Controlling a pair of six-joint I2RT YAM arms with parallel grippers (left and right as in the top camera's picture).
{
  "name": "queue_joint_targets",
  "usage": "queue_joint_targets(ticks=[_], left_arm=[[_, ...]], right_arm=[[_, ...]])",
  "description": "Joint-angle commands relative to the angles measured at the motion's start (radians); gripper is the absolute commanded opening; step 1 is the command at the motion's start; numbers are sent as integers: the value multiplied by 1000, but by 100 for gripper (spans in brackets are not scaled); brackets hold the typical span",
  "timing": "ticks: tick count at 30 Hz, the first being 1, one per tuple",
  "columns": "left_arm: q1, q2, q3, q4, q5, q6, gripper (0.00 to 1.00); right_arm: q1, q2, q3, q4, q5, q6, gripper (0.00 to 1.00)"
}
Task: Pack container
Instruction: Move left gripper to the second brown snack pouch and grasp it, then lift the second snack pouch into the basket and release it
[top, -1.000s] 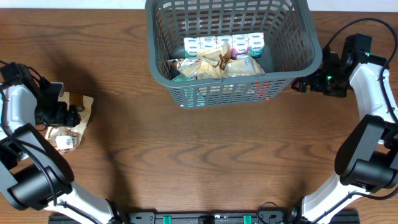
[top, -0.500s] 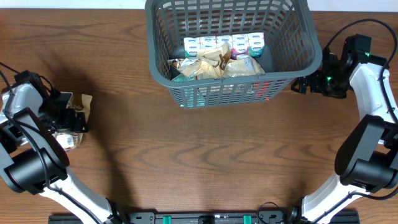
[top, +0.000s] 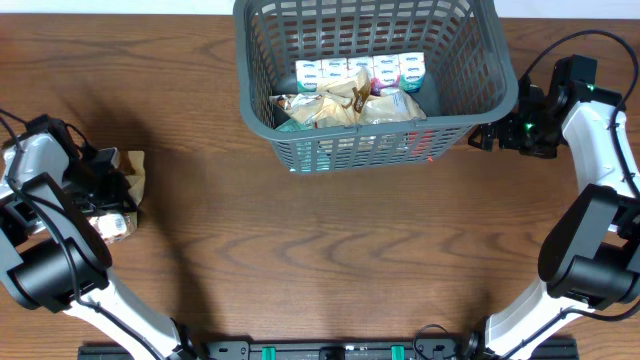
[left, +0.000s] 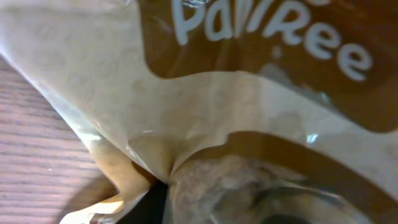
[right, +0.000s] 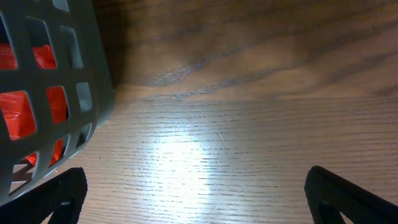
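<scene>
On the brown wood worktop (top: 320, 250) my left fingers (top: 110, 188) sit tight against the crinkly snack pack (left: 249, 124); I cannot tell whether they have closed, and a pinch of loose film could slip. My right fingers (right: 62, 193) are spread and empty, with the container (top: 350, 150) just beside them, so I might nudge it.

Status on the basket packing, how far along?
Done: a row of cartons and several snack bags sit inside the container. In hand: the left gripper is down on a brown snack pack on the table; grip unconfirmed, the pack fills its wrist view. Left: getting that pack in. The right gripper sits open beside the container.
</scene>
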Motion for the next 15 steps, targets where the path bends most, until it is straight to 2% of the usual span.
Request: queue_joint_targets(ticks=[1, 4, 9, 15], left_arm=[[-14, -10, 36, -25, 52, -89, 19], [-47, -59, 79, -62, 51, -92, 6], [-128, -169, 161, -99, 40, -122, 6], [-267, -280, 345, -165, 40, -139, 6]], right_arm=[[7, 0, -1, 3, -5, -8, 99], [7, 0, -1, 4, -5, -8, 99], [7, 0, -1, 4, -5, -8, 99], [7, 0, -1, 8, -5, -8, 99]])
